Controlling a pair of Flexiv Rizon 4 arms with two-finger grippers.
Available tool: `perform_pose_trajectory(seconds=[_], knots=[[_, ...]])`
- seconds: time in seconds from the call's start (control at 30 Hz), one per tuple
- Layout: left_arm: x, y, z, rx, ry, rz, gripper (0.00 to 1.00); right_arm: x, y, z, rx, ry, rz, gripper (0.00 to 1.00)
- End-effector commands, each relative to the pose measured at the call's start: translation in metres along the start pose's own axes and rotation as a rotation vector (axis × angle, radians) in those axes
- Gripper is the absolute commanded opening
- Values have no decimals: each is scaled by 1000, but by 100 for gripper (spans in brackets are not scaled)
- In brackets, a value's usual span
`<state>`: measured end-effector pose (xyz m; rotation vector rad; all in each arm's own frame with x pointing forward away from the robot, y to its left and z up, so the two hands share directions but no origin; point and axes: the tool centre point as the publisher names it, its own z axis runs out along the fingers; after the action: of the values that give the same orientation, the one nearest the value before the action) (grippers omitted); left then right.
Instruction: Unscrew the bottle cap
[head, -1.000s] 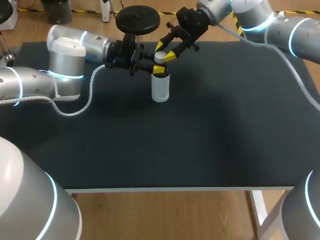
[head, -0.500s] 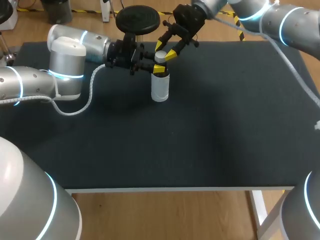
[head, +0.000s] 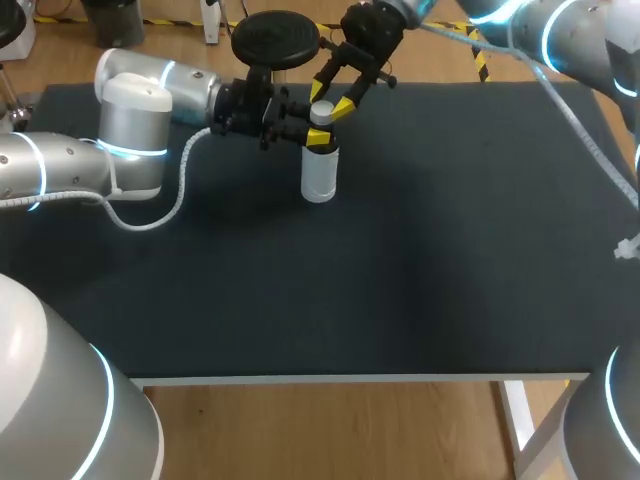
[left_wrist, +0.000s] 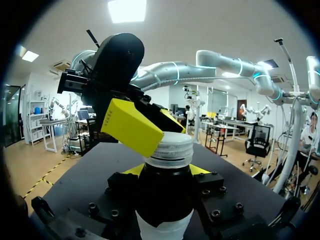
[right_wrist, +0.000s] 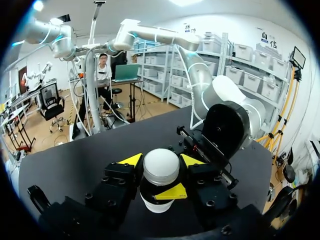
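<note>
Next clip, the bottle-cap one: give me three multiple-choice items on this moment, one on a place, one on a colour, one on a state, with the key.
1. Where is the bottle?
A) upright at the far side of the table
B) lying at the near edge
C) off the table

2. What colour is the cap?
A) red
B) white
C) blue

3. What is the cap's state?
A) lying on the table
B) lifted clear of the bottle
C) on the bottle, with the right gripper shut on it

Key: 1 A, the head view shows it standing far from the near edge. 2 B, both wrist views show it white. 3 C, the left wrist view shows it seated on the neck, and the right wrist view shows yellow tips at both its sides.
</note>
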<state>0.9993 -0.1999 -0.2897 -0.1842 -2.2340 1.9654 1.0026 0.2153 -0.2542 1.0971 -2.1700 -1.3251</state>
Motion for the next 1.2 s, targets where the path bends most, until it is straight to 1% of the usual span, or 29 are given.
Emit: perform_pose_trajectory(seconds=[0.03, 0.1, 0.17, 0.2, 0.23, 0.27, 0.3, 0.33, 0.37, 0.4, 0.43, 0.47, 0.5, 0.53, 0.6, 0.63, 0.67, 0.7, 0.77, 0.83, 1.07, 1.2], knots=[[-2, 3, 0, 1, 5, -1, 0, -6, 3, -5, 25, 563, 10, 100], [-2, 3, 0, 1, 5, -1, 0, -5, 3, -7, 40, 536, 30, 100], [-2, 3, 0, 1, 5, -1, 0, -3, 4, -9, 48, 491, 64, 100], [-2, 3, 0, 1, 5, -1, 0, -1, 4, -10, 58, 459, 83, 100], [-2, 3, 0, 1, 5, -1, 0, -1, 5, -12, 71, 401, 131, 100], [-2, 3, 0, 1, 5, -1, 0, -1, 4, -13, 96, 393, 130, 100], [-2, 3, 0, 1, 5, -1, 0, 1, 5, -13, 108, 351, 158, 100], [-2, 3, 0, 1, 5, -1, 0, 1, 7, -14, 104, 290, 197, 100], [-2, 3, 0, 1, 5, -1, 0, 1, 7, -15, 131, 268, 207, 100], [-2, 3, 0, 1, 5, -1, 0, 2, 8, -15, 154, 224, 230, 100], [-2, 3, 0, 1, 5, -1, 0, 3, 9, -16, 159, 182, 262, 100], [-2, 3, 0, 1, 5, -1, 0, 3, 9, -17, 192, 170, 276, 100], [-2, 3, 0, 1, 5, -1, 0, 5, 10, -17, 221, 118, 317, 100], [-2, 3, 0, 1, 5, -1, 0, 5, 11, -17, 250, 110, 331, 100], [-2, 3, 0, 1, 5, -1, 0, 7, 11, -16, 293, 42, 379, 100], [-2, 3, 0, 1, 5, -1, 0, 7, 11, -16, 309, 34, 386, 100], [-2, 3, 0, 1, 5, -1, 0, 7, 10, -16, 333, -4, 417, 100], [-2, 3, 0, 1, 5, -1, 0, 7, 10, -16, 347, -11, 421, 100], [-2, 3, 0, 1, 5, -1, 0, 7, 8, -16, 373, -59, 452, 100], [-2, 3, 0, 1, 5, -1, 0, 7, 6, -17, 386, -105, 475, 100], [-2, 3, 0, 1, 5, -1, 0, 8, 6, -21, 455, -244, 511, 100], [-2, 3, 0, 1, 5, -1, 0, 10, 8, -27, 529, -307, 523, 100]])
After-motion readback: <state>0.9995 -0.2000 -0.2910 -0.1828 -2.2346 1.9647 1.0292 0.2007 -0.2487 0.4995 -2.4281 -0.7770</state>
